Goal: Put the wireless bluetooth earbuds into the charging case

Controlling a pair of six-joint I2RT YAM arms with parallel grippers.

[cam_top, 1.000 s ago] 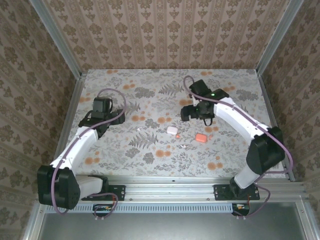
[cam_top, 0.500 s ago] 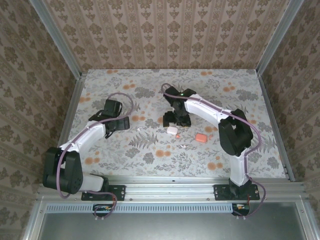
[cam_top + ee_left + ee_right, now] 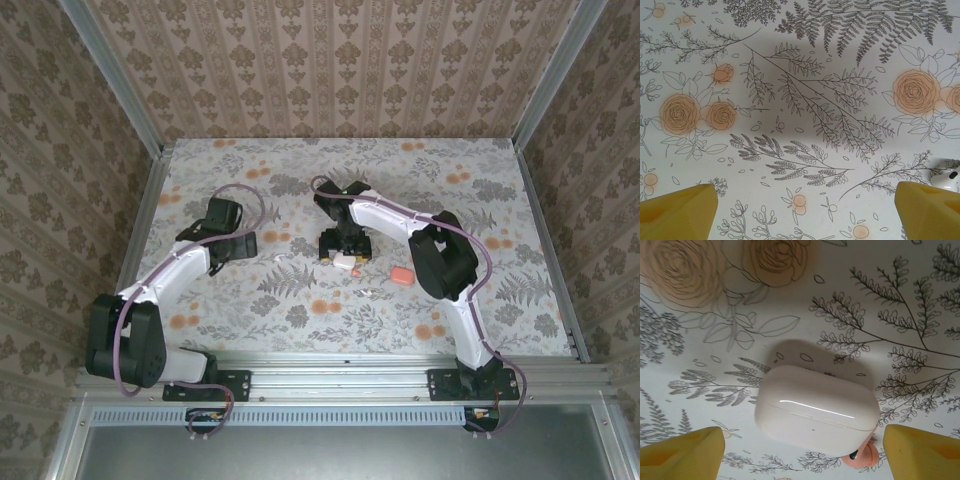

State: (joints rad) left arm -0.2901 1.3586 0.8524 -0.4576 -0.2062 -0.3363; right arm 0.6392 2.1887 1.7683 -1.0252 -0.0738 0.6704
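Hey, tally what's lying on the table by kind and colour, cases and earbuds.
White case: 1
Pink case: 1
White earbud: 1 clear; a pale speck may be a second, too small to tell
Pink earbud: 1
Total: 4

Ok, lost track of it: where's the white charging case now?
Mid-table in the top view, the white charging case lies beneath the right pincer, left of the coral case, with a coral earbud at its edge.
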